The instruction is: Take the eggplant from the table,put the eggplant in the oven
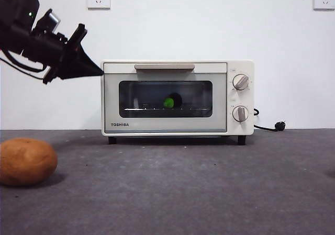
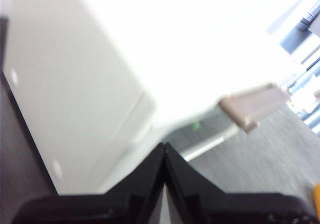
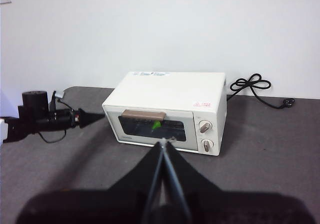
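The cream-white oven (image 1: 111,99) stands at the back of the dark grey table (image 1: 183,188) with its door closed. Through the dark glass the eggplant (image 1: 171,101) lies on the wire rack, its green cap toward the window; the cap also shows as a green spot on the eggplant (image 3: 156,126) in the right wrist view. My left gripper (image 1: 99,71) is shut and empty, its tip hovering at the oven's upper left corner, close to the oven (image 2: 75,84) and near the beige handle bar (image 2: 250,109). My right gripper (image 3: 163,142) is shut, well back from the oven (image 3: 170,89).
A round brown potato (image 1: 26,161) sits at the table's near left. The oven's black power cord (image 1: 269,127) trails off behind its right side, looping along the wall. The left arm (image 3: 40,120) reaches in from the left side.
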{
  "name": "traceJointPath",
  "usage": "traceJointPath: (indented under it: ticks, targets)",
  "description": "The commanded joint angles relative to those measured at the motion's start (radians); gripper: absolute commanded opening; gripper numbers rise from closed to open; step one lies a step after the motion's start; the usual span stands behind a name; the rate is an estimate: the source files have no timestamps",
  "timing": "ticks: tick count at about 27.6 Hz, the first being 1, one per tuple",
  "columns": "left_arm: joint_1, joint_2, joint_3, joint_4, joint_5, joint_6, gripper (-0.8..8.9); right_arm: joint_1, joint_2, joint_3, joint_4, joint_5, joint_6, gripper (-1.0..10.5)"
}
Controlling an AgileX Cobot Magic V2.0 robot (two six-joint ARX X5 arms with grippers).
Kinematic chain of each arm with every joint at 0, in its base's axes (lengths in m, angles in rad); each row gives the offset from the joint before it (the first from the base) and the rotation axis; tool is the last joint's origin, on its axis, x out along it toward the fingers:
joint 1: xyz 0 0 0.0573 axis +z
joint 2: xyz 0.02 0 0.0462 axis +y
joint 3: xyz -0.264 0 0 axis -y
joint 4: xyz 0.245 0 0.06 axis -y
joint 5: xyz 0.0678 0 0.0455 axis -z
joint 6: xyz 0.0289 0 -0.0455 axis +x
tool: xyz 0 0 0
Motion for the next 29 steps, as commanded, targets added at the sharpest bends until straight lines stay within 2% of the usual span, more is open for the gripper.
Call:
traceJointPath:
  ticks: [1,13,17,29]
  targets:
    - [-0.006,-0.003,0.032,-0.002,-0.005,-0.006,-0.06,0.001,-0.002,-0.016,-0.025,-0.003,0.011,-0.1]
    - [-0.007,-0.012,0.216,-0.262,0.028,-0.006,-0.06,0.001,-0.002,-0.042,-0.025,-0.003,0.007,-0.1]
    - [-0.007,-0.027,0.279,-0.307,0.078,-0.005,-0.06,0.001,-0.002,-0.042,-0.025,-0.003,0.007,-0.1]
    - [-0.007,-0.177,0.457,-0.51,0.08,-0.005,-0.06,0.001,-0.002,-0.042,-0.025,0.001,0.008,0.0]
